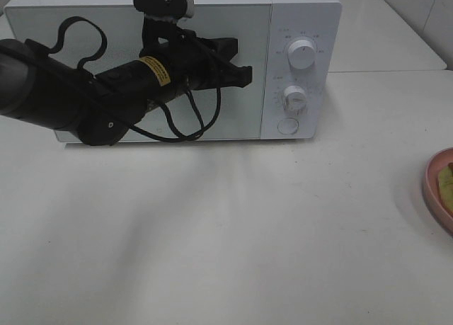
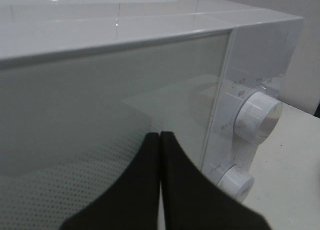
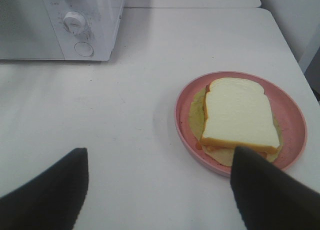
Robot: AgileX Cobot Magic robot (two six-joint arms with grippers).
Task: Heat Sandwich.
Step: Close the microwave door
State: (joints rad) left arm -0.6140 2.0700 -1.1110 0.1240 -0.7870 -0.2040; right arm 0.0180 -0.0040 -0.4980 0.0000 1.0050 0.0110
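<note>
Hanging in front of white box-shaped microwave [image 1: 170, 63], door shut: left black claw [image 1: 244, 73], clenched on nothing, tips pressed together just beside glass door's edge nr the control panel. Risking: tips skidding off smooth glass w/o catching the door edge, since no handle showing; nudging upper white round dial [image 1: 302, 54] or lower white dial [image 1: 294, 97] by mistake; shoving whole oven back across white worktop [image 1: 212, 233].

Hovering above worktop, well apart from the oven: right black claw [image 3: 160, 190], released, jaws spread wide, gripping nothing.

Lying flat on round pink plate [image 3: 295, 115], at far right of worktop: sandwich [image 3: 239, 117], square white-bread slices w/ tan crusts, yellow-green filling sticking out along edges. Risking: top slice sliding off filling if plate gets tilted or pinched unevenly.

Sitting nearly square, so long axis hardly marked; in right wrist view, rounded top crust pointing away from the claw, slightly angled.
</note>
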